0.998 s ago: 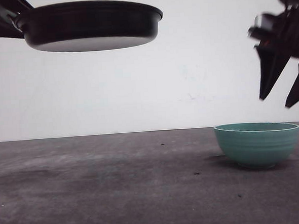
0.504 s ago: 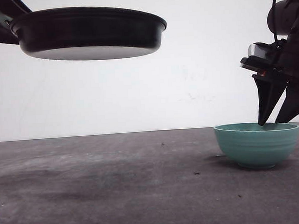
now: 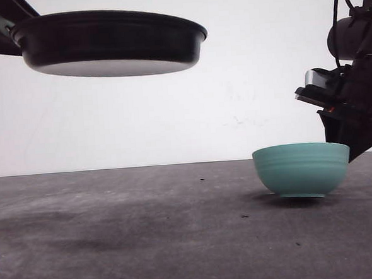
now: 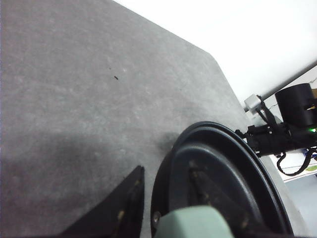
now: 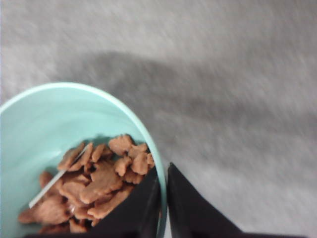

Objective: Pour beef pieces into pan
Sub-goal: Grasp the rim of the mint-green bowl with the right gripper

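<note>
Beef [image 5: 94, 186] lies heaped in the teal bowl [image 3: 301, 169], a loose pile of small reddish-brown chunks banked against the wall nearest the right pincer [image 5: 163, 198]. That pincer is clenched on the bowl's rim, one finger inside touching the meat and one outside, and in the front view the bowl hangs just clear of the table [image 3: 148, 243], slightly tilted, with its shadow beneath it. The pan [image 3: 107, 40] is held high on the left, well apart from the bowl; in the left wrist view the left pincer [image 4: 163, 218] sits at the mint-green handle [image 4: 195, 223], and it appears to be gripping it, with one dark finger visible beside the pan's rim. As a judgement, the bowl is stiff and smooth, probably glazed, so a thin rim pinch could slip or let it swing once tipped; the rim is still the sensible hold, since the round wall is too wide to span. The chunks look light and possibly moist, so they may slide out in a clump rather than a stream. The pan looks rigid, and held by its handle alone, it may sag at the far edge.
</note>
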Controlling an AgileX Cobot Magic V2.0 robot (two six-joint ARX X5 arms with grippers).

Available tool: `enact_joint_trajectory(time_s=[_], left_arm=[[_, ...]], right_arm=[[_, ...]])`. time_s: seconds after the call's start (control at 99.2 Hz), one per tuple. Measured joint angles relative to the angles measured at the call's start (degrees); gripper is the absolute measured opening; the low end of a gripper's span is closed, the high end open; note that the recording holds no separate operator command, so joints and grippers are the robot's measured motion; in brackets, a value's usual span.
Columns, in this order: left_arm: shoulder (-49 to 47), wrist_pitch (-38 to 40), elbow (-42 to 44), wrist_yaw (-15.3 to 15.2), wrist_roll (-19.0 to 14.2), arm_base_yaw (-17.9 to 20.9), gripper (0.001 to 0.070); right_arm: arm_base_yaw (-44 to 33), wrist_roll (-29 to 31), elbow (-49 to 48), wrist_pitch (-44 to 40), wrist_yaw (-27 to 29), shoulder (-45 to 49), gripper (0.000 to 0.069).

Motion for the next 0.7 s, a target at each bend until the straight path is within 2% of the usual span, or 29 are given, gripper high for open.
enact_joint_trajectory(time_s=[0.181,0.373,0.554,0.695], left_arm=[[0.0,-1.42,0.0,-0.55,0.02,0.0,0.0128],[2.19,-2.54,0.02,-1.29,0.0,-0.48,0.0128],[7.96,-4.61,2.71,-1.36,0.0,-3.32,0.0128],[11.74,-3.89,7.28,-1.51,0.0,-5.46,0.0128]], right_arm=[[0.52,0.0,-0.07,0.35,-0.02,-1.44,0.0013],[2.93,0.83,-0.28,4.37,0.15,-11.91,0.0013],[9.68,4.83,-0.28,11.17,1.46,-23.3,0.0013],[18.03,7.06,-0.28,13.86,7.19,-29.86,0.0013]])
